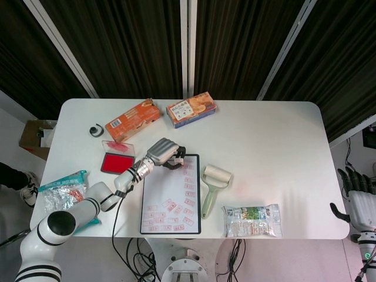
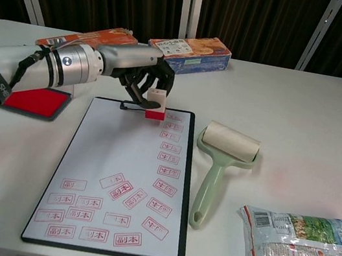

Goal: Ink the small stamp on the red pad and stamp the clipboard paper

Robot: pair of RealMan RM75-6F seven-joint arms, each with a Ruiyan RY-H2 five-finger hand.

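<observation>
My left hand (image 2: 141, 78) (image 1: 165, 152) holds the small stamp (image 2: 156, 104), a pale block with a red base, at the top edge of the clipboard paper (image 2: 121, 172) (image 1: 170, 194). The stamp's base sits at or just above the paper near the clip; I cannot tell if it touches. In the head view the fingers hide most of the stamp. The paper carries several red imprints along its right side and bottom. The red ink pad (image 2: 34, 100) (image 1: 116, 162) lies open left of the clipboard. My right hand (image 1: 358, 194) rests off the table's right edge, holding nothing, fingers apart.
A green lint roller (image 2: 222, 156) lies right of the clipboard. A snack bag (image 2: 298, 248) sits front right. Two boxes (image 2: 191, 49) (image 1: 132, 120) stand at the back. A black ring (image 1: 96, 130) and plastic packets (image 1: 61, 191) lie on the left.
</observation>
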